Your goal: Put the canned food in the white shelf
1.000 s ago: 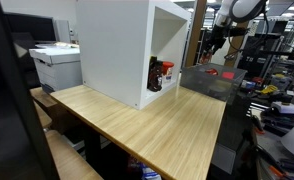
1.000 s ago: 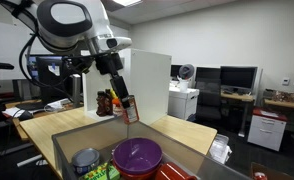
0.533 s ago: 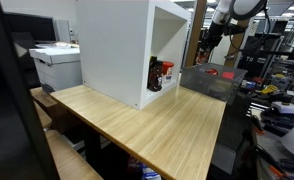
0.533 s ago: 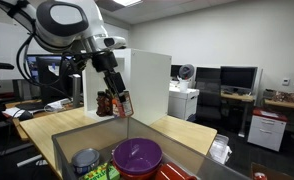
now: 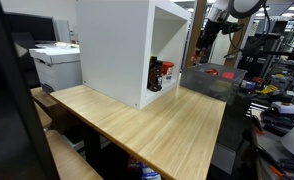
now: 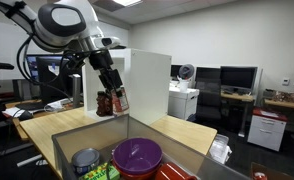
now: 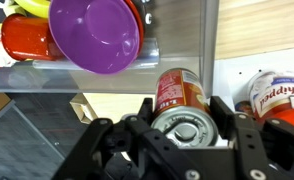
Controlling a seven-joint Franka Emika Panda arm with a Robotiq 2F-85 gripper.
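The canned food, a red-labelled tin [image 7: 175,93] with a silver lid, is clamped between my gripper's black fingers [image 7: 184,112]. In an exterior view the gripper [image 6: 115,92] holds the can [image 6: 119,102] in the air just in front of the white shelf [image 6: 149,80], above the wooden table. In an exterior view the white shelf [image 5: 115,40] stands on the table with its open face toward the arm, and the gripper [image 5: 206,44] hangs a little beyond that opening. A dark bottle and a red item [image 5: 159,74] stand inside the shelf.
A clear bin [image 6: 87,140] in the foreground holds a purple bowl [image 6: 137,156] and other cans; the bowl also shows in the wrist view [image 7: 92,35]. A labelled jar [image 7: 280,98] is beside the can. A storage box [image 5: 57,62] stands behind the shelf. The wooden table [image 5: 157,130] stretches forward.
The gripper has carried the can further toward the shelf's open face. Nothing else has moved.
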